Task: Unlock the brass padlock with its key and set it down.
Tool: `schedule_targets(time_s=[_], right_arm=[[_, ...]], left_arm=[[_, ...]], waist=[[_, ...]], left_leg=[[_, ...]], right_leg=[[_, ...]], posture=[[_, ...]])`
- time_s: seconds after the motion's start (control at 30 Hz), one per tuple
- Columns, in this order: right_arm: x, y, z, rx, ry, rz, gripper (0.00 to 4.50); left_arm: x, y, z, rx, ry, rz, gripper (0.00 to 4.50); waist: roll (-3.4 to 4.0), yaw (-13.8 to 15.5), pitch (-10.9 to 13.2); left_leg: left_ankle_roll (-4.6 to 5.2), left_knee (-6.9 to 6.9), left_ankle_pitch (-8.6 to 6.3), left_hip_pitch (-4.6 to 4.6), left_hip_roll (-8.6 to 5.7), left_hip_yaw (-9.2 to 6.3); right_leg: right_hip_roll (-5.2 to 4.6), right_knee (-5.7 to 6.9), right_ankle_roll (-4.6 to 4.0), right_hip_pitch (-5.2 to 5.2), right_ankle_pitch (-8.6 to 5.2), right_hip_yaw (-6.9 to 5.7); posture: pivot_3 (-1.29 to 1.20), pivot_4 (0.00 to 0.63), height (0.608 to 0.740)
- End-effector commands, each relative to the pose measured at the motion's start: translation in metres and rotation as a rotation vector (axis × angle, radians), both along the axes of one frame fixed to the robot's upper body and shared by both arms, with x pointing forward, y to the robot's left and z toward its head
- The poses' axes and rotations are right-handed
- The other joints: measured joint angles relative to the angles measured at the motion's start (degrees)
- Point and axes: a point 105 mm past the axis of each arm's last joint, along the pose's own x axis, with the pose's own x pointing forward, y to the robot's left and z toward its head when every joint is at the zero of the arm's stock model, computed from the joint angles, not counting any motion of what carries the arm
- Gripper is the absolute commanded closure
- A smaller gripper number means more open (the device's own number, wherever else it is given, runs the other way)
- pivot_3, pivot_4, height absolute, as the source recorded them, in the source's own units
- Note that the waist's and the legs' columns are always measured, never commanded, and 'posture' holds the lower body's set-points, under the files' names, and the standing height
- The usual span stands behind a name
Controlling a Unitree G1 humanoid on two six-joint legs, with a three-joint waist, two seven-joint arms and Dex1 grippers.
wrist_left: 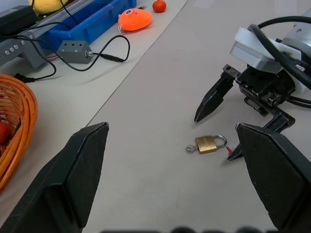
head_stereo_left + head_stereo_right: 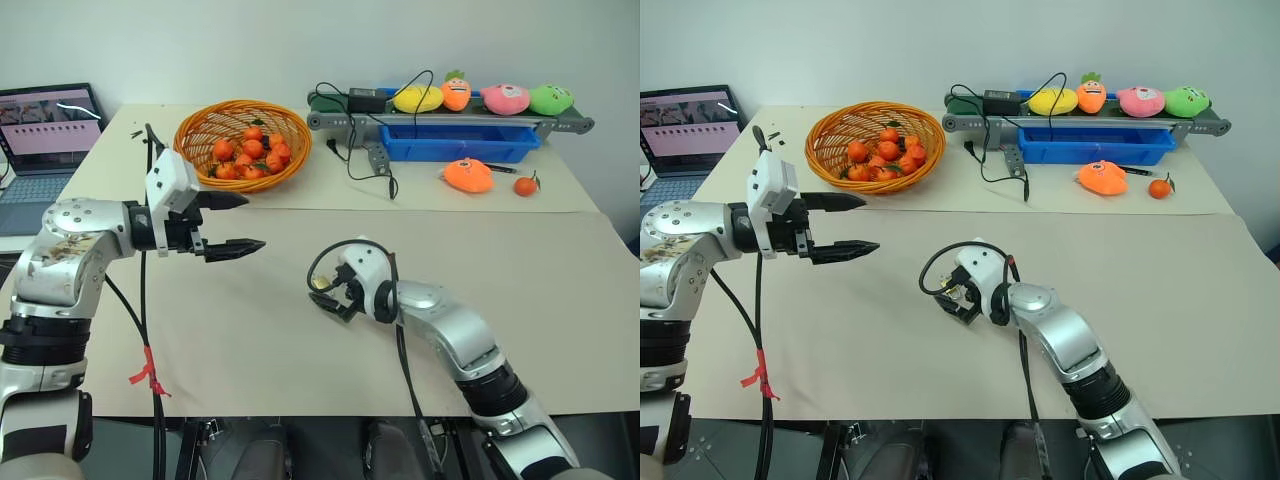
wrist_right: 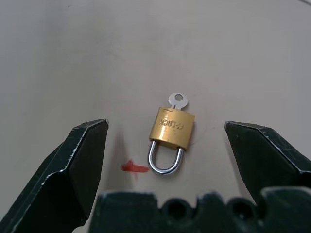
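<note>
Two arms reach over the beige table [image 2: 250,370], and the bigger things sit well back from the work: an orange wicker basket [image 2: 200,125] of oranges [image 2: 248,155], a blue tray [image 2: 455,145] under a small conveyor with plush toys, and a laptop [image 2: 45,135] off the left corner. None of that matters to this step. The left gripper [image 2: 232,222] hovers above the cloth just in front of the basket, fingers spread wide and holding nothing. The right gripper [image 3: 165,160] is low over the middle of the table, also fully spread and empty, its tips standing either side of the brass padlock [image 3: 171,127] without touching it. The lock lies flat on the cloth, shackle seemingly closed and turned toward the right wrist, with the key [image 3: 178,100] poking out of the far end of the body, apparently seated in the keyhole. A small red mark [image 3: 134,168] lies just beside the shackle.

Judging by this, the step in hand is the first pick-up. It would go best if the right gripper closes across the brass body, square to its flat sides, keeping clear of the key so the left fingers [image 1: 73,170] can come in and turn it. A shallow pinch may skid such a small lock, so the tips should sit low on the cloth
</note>
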Motion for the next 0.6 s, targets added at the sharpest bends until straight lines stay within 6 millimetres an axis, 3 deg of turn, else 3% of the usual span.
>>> schedule_targets(time_s=[0.03,0.4,0.6], right_arm=[[-0.005,0.012,0.001,0.016,-0.025,0.03,0.0],[0.004,0.012,-0.016,0.005,-0.018,0.008,0.0],[0.011,0.008,-0.015,0.006,-0.03,-0.009,0.0]], left_arm=[[-0.001,-0.005,0.012,0.01,-0.049,-0.025,0.05],[-0.002,-0.007,0.017,0.009,-0.058,-0.027,0.05],[-0.003,-0.007,0.018,0.005,-0.062,-0.021,0.05]], waist=[[0.0,-0.05,0.0],[0.0,-0.5,0.0],[0.0,-0.99,0.0]], left_leg=[[-0.01,-0.01,0.01,0.01,0.0,0.0],[-0.03,-0.02,0.02,0.04,0.01,0.0],[-0.04,-0.02,0.02,0.07,0.01,-0.03]], right_leg=[[0.0,0.01,0.0,0.0,0.0,0.0],[0.02,0.01,0.0,0.01,0.0,0.01],[0.02,0.02,0.0,0.04,0.0,0.01]], posture=[[0.0,0.15,0.74],[0.0,0.15,0.74],[0.0,0.15,0.74]])
